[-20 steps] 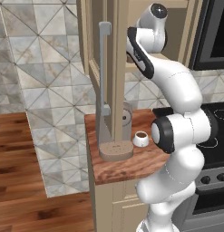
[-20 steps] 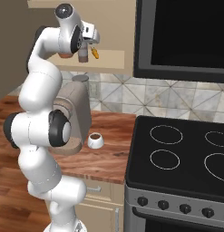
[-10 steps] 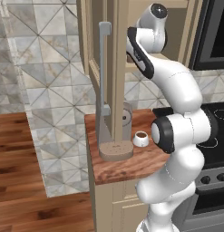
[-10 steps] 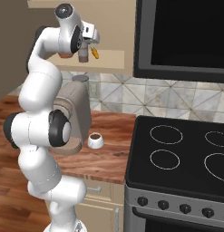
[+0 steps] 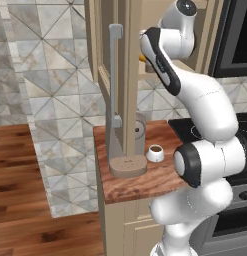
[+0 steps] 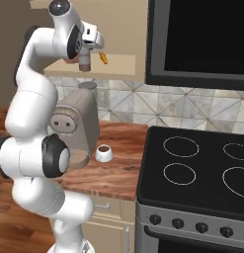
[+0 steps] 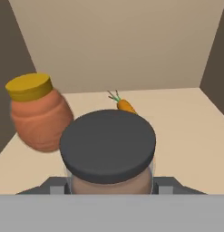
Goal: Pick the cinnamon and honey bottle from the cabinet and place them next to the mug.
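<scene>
My gripper (image 7: 109, 186) is inside the cabinet (image 6: 121, 65), shut on the cinnamon (image 7: 107, 145), whose dark cap fills the near middle of the hand view. From the right base view the cinnamon (image 6: 85, 62) hangs under my gripper (image 6: 86, 53) at the shelf's front edge. The honey bottle (image 7: 38, 115), amber with a yellow cap, stands just left of the cinnamon on the shelf and looks tilted in the hand view. Down on the wooden counter, the white mug (image 6: 103, 153) (image 5: 155, 152) sits beside a brown machine.
A small carrot (image 7: 126, 106) (image 6: 104, 58) lies on the shelf behind the cinnamon. The open cabinet door (image 5: 126, 75) with its grey handle (image 5: 114, 85) hangs left of the arm. A brown machine (image 6: 79, 126) stands on the counter, and the black stove (image 6: 202, 173) lies to the right.
The jaws have closed on the cinnamon. The arm has changed its pose at the cabinet shelf.
</scene>
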Controlling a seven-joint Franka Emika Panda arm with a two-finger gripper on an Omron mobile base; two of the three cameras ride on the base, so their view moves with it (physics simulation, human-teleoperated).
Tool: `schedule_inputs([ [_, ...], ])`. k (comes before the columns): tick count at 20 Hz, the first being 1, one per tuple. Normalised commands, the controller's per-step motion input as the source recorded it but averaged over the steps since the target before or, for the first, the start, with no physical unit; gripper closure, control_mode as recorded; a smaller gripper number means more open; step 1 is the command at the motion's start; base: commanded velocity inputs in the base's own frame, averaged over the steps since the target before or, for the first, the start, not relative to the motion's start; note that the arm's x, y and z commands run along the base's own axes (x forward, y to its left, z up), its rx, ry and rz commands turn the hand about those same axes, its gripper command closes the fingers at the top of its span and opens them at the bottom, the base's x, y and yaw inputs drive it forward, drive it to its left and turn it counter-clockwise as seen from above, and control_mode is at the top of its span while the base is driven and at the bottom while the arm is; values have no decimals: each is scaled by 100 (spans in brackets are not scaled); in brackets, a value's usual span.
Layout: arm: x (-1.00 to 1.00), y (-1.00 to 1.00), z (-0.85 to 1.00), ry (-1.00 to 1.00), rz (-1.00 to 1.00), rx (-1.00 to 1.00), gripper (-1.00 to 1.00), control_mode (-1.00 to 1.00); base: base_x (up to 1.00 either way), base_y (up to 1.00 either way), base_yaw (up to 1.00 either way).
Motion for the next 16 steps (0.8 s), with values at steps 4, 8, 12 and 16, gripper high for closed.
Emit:
schedule_inputs([
  [4,-100,0,-1,0,0,1,100,-100,0,0,0],
  [8,-100,0,-11,-1,0,1,100,-100,0,0,0],
  [12,-100,-6,-16,-3,0,1,100,-100,0,0,0],
  [16,-100,-32,-19,-6,0,1,100,-100,0,0,0],
])
